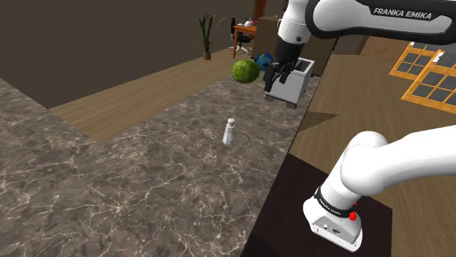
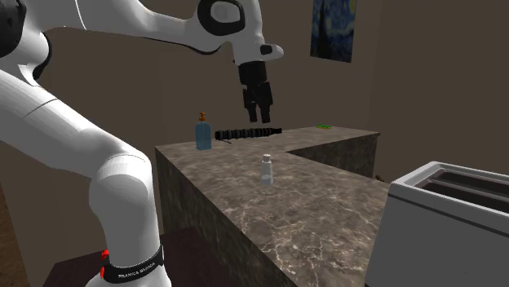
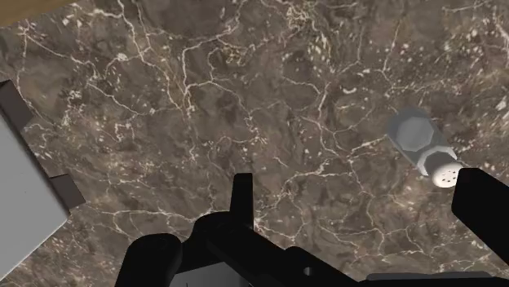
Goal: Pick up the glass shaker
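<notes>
Reading across the second exterior view from its left, you are meeting first a blue bottle (image 2: 203, 133), standing at the far end of the marble counter (image 2: 326, 204) and well apart from the toaster (image 2: 444, 216). Next comes the gripper (image 2: 261, 114), which is hanging high above the stone with its two fingers spread and nothing between them. Then comes the shaker (image 2: 266, 169), a small pale bottle with a lighter cap, standing upright on bare counter between the blue bottle and the toaster and clear of both. Last is the toaster itself, sitting at that view's right. In the wrist view the shaker (image 3: 424, 147) is showing beside one finger rather than between the pair, while the toaster (image 3: 20, 196) is showing on the gripper's other side. You are, by my reading, in the approach step, with no grasp begun. The next move is calling for sliding the gripper (image 3: 355, 179) away from the toaster until the shaker is sitting centred between the fingers. You are then lowering straight down and closing gently on its body below the cap, since something this narrow is likely to tip.
</notes>
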`<state>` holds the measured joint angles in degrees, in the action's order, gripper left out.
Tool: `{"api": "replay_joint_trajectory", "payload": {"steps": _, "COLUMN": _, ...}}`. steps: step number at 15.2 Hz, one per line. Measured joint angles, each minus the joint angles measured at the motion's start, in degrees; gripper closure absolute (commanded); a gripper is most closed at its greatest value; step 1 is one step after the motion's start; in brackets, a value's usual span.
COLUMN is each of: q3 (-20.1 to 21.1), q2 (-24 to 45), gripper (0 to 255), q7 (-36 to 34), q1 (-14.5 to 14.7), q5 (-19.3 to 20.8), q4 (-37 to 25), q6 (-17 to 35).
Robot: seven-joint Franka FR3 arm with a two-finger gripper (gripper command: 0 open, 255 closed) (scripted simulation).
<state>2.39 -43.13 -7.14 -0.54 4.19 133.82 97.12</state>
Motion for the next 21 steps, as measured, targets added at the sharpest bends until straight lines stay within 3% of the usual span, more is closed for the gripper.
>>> {"api": "replay_joint_trajectory", "payload": {"steps": 5, "q3": 2.4, "q2": 3.7, "gripper": 0, "q7": -3.7, "q1": 0.5, "q5": -1.6, "q4": 1.0, "q6": 3.9}}
{"api": "replay_joint_trajectory", "payload": {"steps": 16, "q3": 10.2, "q2": 20.4, "gripper": 0, "q7": -16.3, "q1": 1.5, "q5": -4.7, "q4": -0.7, "q6": 17.1}}
{"api": "replay_joint_trajectory", "payload": {"steps": 21, "q3": 10.6, "q2": 21.7, "gripper": 0, "q7": -17.1, "q1": 1.5, "q5": -4.7, "q4": 2.0, "q6": 20.9}}
